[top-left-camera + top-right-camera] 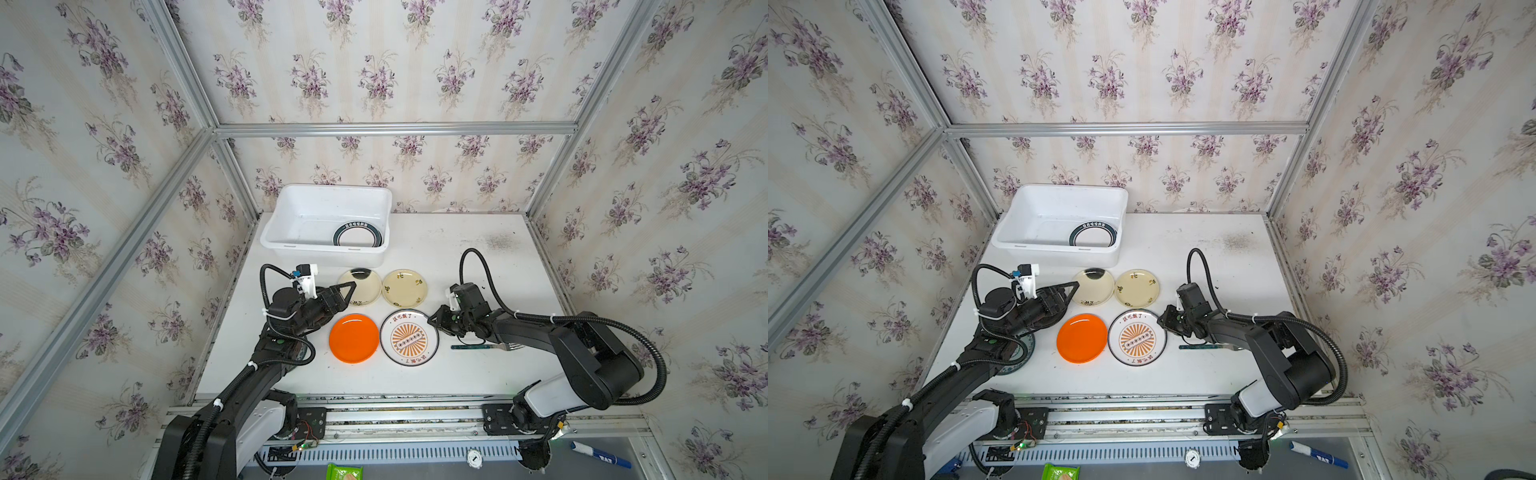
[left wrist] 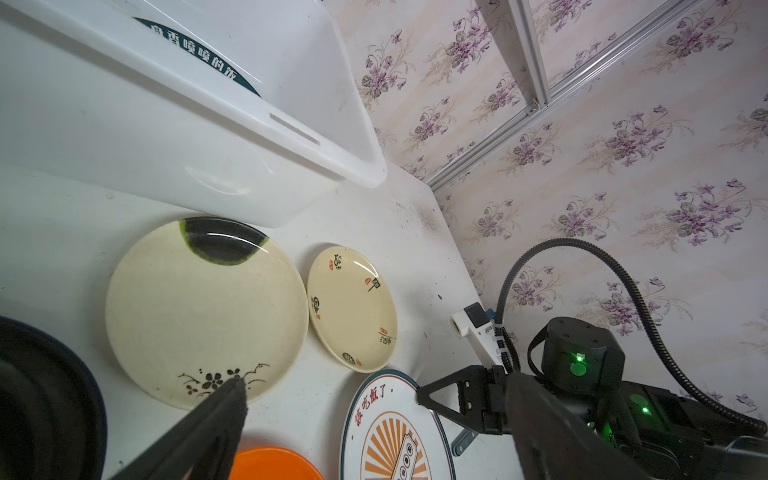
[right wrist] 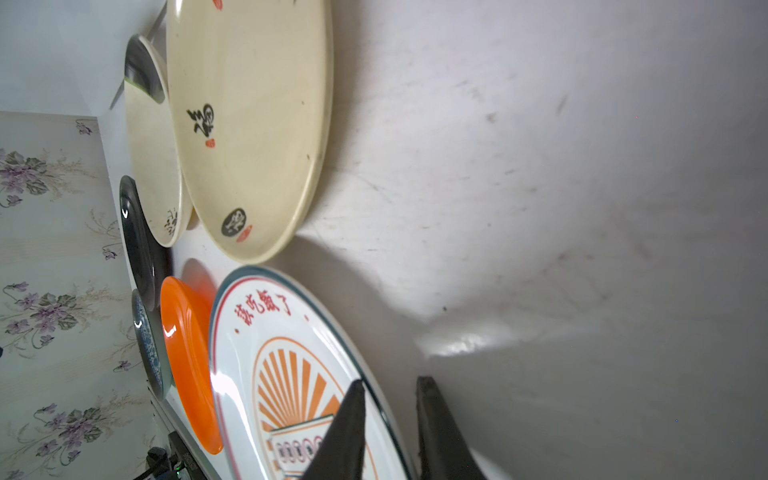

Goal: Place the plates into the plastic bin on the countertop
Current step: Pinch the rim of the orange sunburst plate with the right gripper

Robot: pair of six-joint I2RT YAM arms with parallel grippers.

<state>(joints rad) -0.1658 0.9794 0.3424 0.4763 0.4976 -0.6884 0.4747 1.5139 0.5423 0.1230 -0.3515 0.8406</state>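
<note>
While the sunburst plate (image 3: pixel 286 365) lies flat toward the front edge of the table (image 1: pixel 478 257), just beside the orange plate (image 1: pixel 353 338), we see the right fingers (image 3: pixel 349 428) straddling its rim: one tip is over the plate's face and the other just outside it over bare table, with a narrow gap between them. They do not yet pinch the rim. The left fingers (image 2: pixel 216 419) are spread wide, one tip over the flower-painted edge of a cream plate (image 2: pixel 199 307). The plastic bin (image 1: pixel 324 188) stands at the table's back edge, toward its left corner, holding a teal-ringed plate (image 1: pixel 357 240).
</note>
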